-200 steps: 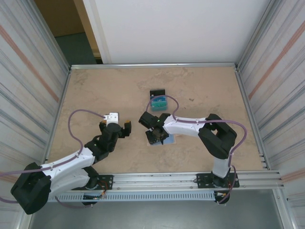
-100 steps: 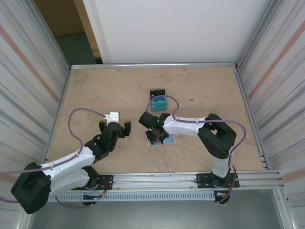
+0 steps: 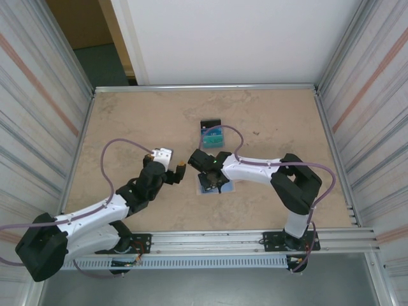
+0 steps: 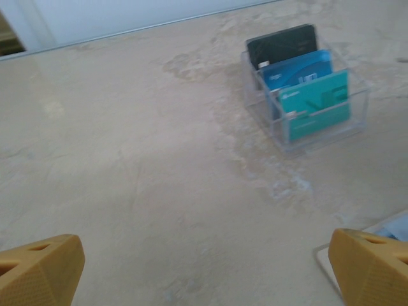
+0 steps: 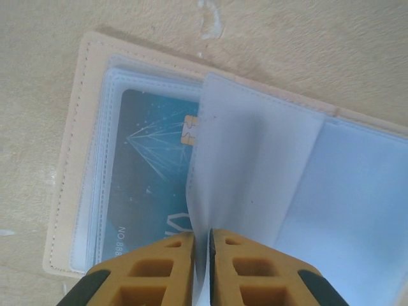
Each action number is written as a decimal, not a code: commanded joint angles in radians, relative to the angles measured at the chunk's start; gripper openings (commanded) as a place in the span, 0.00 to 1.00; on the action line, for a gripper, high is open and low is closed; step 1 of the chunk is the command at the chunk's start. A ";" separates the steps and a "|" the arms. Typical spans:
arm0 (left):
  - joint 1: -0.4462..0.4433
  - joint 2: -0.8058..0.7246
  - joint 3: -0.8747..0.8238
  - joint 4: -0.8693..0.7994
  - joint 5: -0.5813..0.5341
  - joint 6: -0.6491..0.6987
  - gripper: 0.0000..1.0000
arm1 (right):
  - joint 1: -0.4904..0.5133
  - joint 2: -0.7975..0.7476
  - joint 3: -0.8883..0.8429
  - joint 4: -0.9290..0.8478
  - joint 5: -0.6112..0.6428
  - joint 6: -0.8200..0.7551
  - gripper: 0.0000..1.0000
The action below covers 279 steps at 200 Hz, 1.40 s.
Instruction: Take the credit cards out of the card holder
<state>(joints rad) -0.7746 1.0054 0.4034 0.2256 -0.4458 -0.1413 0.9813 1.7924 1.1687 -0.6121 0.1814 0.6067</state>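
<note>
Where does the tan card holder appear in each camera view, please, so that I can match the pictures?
Top external: the card holder lies at centre, under the right gripper.
Left wrist: what looks like its pale corner is at the bottom right edge.
Right wrist: it lies open across the frame, with a sleeve pinched in the gripper.
Shared landmark: the clear card stand, beyond the holder in the top and left wrist views.

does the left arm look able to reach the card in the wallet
Probably, but tight: the left gripper is open with bare table up to the wallet, yet the right gripper sits over it, pinching a sleeve beside the card.
</note>
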 commanded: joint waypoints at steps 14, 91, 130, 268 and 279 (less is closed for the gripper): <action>-0.009 0.024 0.062 0.052 0.076 0.069 0.99 | -0.008 -0.069 -0.032 -0.028 0.059 0.042 0.18; -0.014 0.055 0.094 0.074 0.142 0.124 0.99 | -0.054 -0.129 -0.108 -0.013 0.068 0.073 0.24; -0.017 0.069 0.089 0.067 0.139 0.128 0.99 | -0.093 -0.164 -0.173 0.044 0.017 0.099 0.26; -0.031 0.086 0.118 0.042 0.133 0.150 0.99 | -0.254 -0.320 -0.317 0.089 -0.057 0.148 0.27; -0.031 0.089 0.118 0.039 0.140 0.154 0.99 | -0.276 -0.348 -0.331 0.090 -0.061 0.151 0.27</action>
<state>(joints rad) -0.8005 1.0847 0.4919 0.2657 -0.3134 -0.0166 0.7422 1.5169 0.8650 -0.5198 0.1307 0.7273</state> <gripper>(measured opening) 0.987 0.269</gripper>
